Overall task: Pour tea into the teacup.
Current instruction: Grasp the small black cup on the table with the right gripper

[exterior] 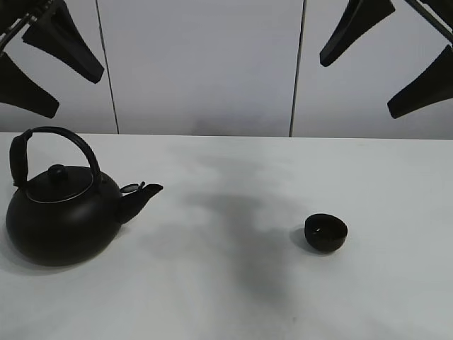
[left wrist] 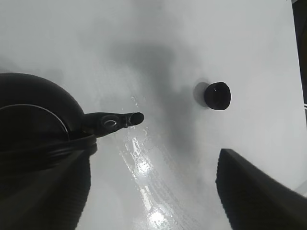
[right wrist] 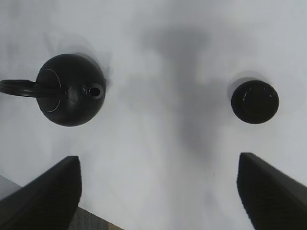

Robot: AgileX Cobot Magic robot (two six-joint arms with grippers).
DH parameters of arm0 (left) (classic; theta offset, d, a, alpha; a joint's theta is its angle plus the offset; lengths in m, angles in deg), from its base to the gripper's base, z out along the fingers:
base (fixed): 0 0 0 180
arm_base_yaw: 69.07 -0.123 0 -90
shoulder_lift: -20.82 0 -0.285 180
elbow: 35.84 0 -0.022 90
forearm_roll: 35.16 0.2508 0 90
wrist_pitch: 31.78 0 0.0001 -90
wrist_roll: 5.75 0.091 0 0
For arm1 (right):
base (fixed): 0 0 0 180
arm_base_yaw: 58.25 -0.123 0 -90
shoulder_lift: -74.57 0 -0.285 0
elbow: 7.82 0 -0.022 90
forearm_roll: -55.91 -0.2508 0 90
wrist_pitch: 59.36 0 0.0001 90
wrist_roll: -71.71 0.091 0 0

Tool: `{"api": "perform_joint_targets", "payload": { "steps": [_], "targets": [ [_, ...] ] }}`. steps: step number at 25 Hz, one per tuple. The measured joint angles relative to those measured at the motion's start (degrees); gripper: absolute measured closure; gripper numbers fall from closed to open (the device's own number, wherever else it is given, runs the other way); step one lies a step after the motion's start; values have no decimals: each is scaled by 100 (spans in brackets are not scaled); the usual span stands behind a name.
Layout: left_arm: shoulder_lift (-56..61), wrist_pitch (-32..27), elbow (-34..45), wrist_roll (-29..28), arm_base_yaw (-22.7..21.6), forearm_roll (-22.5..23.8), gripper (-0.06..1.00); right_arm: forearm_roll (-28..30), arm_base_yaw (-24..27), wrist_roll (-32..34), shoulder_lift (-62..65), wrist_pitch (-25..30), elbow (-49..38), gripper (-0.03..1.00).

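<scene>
The teacup (exterior: pixel 326 232), a tiny black handleless bowl, stands upright on the white table (exterior: pixel 233 297), right of centre. It also shows in the left wrist view (left wrist: pixel 217 95) and the right wrist view (right wrist: pixel 254 101). The big black kettle (exterior: pixel 60 212) with arched handle and lid stands at the left, its spout (exterior: pixel 141 195) pointing toward the cup. The kettle also shows in both wrist views (left wrist: pixel 33 124) (right wrist: pixel 72 96). My left gripper (exterior: pixel 49 67) hangs open and empty high above the kettle. My right gripper (exterior: pixel 389 60) hangs open and empty high above the cup's side.
White wall panels (exterior: pixel 205 64) stand behind the table's back edge. A table edge shows in the right wrist view (right wrist: pixel 29 189) near the kettle's side, and another in the left wrist view (left wrist: pixel 292 57) beyond the cup.
</scene>
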Motion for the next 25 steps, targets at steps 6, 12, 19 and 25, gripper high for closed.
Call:
{"api": "perform_joint_targets", "payload": {
  "steps": [6,12,19,25],
  "targets": [
    [0,0,0,0,0,0,41,0,0,-254,0,29,0,36],
    [0,0,0,0,0,0,41,139,0,-701,0,264,52,36],
    [0,11,0,0,0,-5,41,1022,-5,-759,-93,1049,623,36],
    [0,42,0,0,0,-5,41,1904,-621,-584,-604,1089,812,36]
  ]
}}
